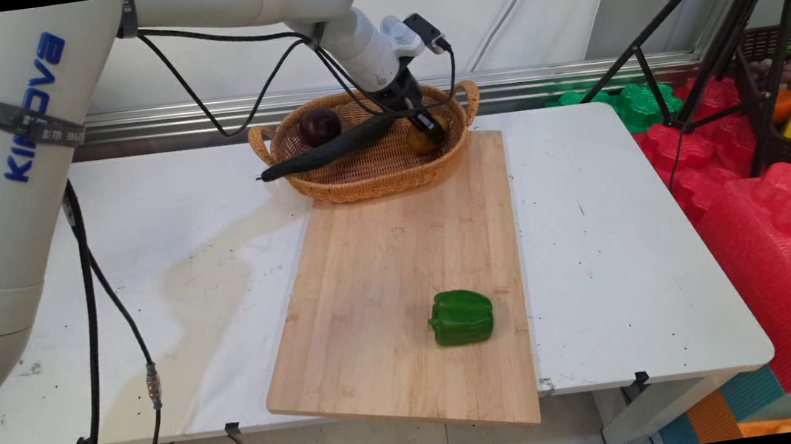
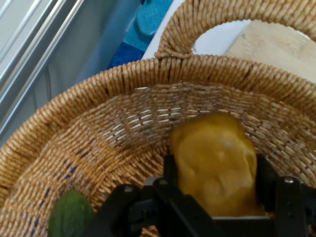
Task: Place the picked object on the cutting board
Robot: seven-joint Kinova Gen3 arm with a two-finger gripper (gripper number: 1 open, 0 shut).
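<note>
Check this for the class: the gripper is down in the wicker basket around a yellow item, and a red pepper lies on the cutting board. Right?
Not quite: the pepper is green, as the main view shows. The gripper is in the wicker basket around the yellow item; the pepper lies on the cutting board.

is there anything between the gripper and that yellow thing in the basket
Nothing visible. In the hand view the gripper has a finger on each side of the yellow item inside the wicker basket. The cucumber lies off to one side.

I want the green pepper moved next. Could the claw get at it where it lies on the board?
Probably yes. The green pepper lies alone on the cutting board, nothing over or beside it. But the claw is in the basket, around a yellow fruit.
</note>
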